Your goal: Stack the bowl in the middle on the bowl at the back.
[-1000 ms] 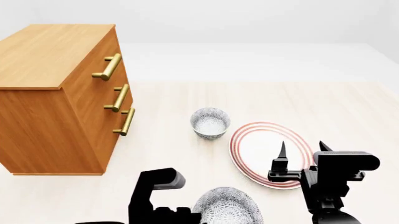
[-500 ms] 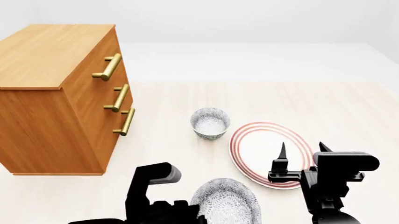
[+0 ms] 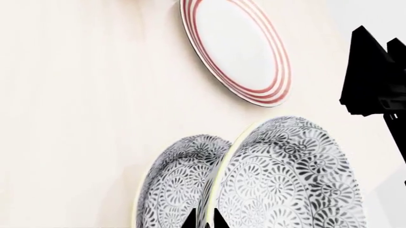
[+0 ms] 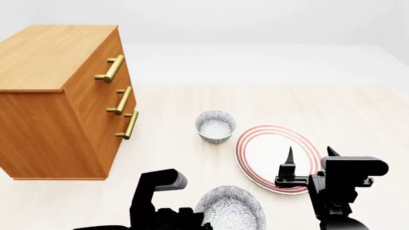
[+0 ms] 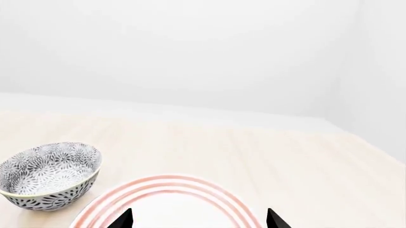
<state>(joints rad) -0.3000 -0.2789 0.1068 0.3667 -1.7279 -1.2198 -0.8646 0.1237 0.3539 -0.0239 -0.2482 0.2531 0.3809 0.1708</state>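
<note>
Here, in the head view, the left hand [image 4: 191,218] sits at the near edge, clenched on the rim of the bowl in the middle [image 4: 231,208], which is tilted toward the camera. The bowl at the back [image 4: 215,126] stands upright on the light wooden surface [image 4: 319,110], well apart from it, just beside the red-ringed plate [image 4: 271,155]. A wooden cabinet [image 4: 61,98] stands to the left. The right hand [image 4: 310,155] hovers over the plate, its fingers spread and released.

In the left wrist view, two patterned bowls show; the black fingertips [image 3: 216,219] pinch the rim of the larger, closer one.

In the right wrist view, the back bowl lies beside the plate, which is between parted fingertips [image 5: 123,219].
</note>
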